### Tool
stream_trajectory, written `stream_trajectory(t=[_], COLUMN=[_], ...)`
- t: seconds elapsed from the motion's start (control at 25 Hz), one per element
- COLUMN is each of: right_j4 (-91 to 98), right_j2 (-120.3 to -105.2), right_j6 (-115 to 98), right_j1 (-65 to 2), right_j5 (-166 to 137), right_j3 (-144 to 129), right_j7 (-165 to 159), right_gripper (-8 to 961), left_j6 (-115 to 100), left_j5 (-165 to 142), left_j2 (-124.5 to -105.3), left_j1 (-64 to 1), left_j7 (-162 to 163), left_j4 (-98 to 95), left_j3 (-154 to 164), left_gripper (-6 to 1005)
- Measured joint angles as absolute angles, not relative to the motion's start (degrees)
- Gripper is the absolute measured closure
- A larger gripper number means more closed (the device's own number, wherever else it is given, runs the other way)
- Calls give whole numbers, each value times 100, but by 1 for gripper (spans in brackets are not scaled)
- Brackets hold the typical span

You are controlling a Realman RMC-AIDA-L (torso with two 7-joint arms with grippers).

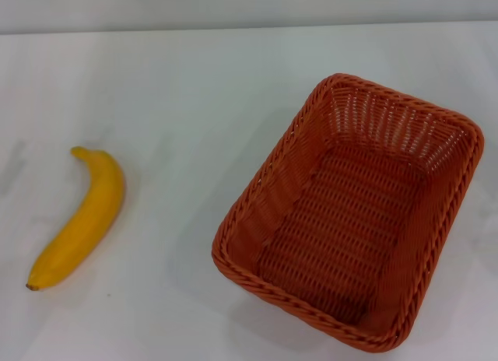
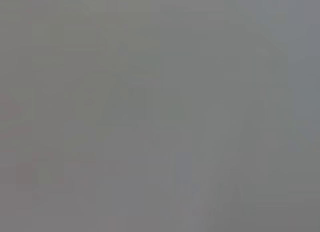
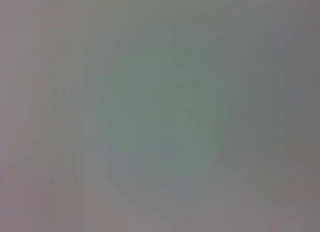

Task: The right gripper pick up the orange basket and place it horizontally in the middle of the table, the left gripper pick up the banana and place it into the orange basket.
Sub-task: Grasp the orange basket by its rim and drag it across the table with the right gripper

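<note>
The orange basket [image 1: 350,213] is sitting skewed on the tabletop's [image 1: 194,81] right side, the banana [image 1: 82,219] lying well apart at the left. Neither gripper is showing, so I cannot tell their state. A rim grasp could be slipping, leaving the basket crooked.

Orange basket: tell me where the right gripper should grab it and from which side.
Probably the braided rim of the orange basket on its right-hand long side, near, coming down from above on the robot's right. The basket sits upright, open and empty, skewed on the table, so the rim is free to pinch over the wall. Neither gripper is in view.
</note>
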State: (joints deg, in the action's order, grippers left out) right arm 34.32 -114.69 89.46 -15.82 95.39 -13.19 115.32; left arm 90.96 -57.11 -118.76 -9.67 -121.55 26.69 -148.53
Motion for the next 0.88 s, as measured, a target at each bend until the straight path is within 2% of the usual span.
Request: stream_trajectory(t=[0.44, 0.6, 0.88], right_j4=[3572, 4206, 5812], right_j2=[-11443, -11425, -11266], right_j6=[8948, 8869, 8299], right_j1=[-1663, -1750, -1962], right_j5=[9500, 9386, 8634], right_j3=[-1324, -1645, -3008], right_j7=[11327, 10861, 9330], right_gripper=[184, 184, 185], left_j6=[9096, 9096, 9097], left_j5=[-5709, -5716, -5741], left_j2=[-11874, -11874, -11873], left_j1=[-967, -966, -944], left_j7=[-12138, -12137, -12127], left_j4=[2678, 2657, 2646], left_j3=[-14853, -14854, -14853], left_gripper=[121, 121, 121])
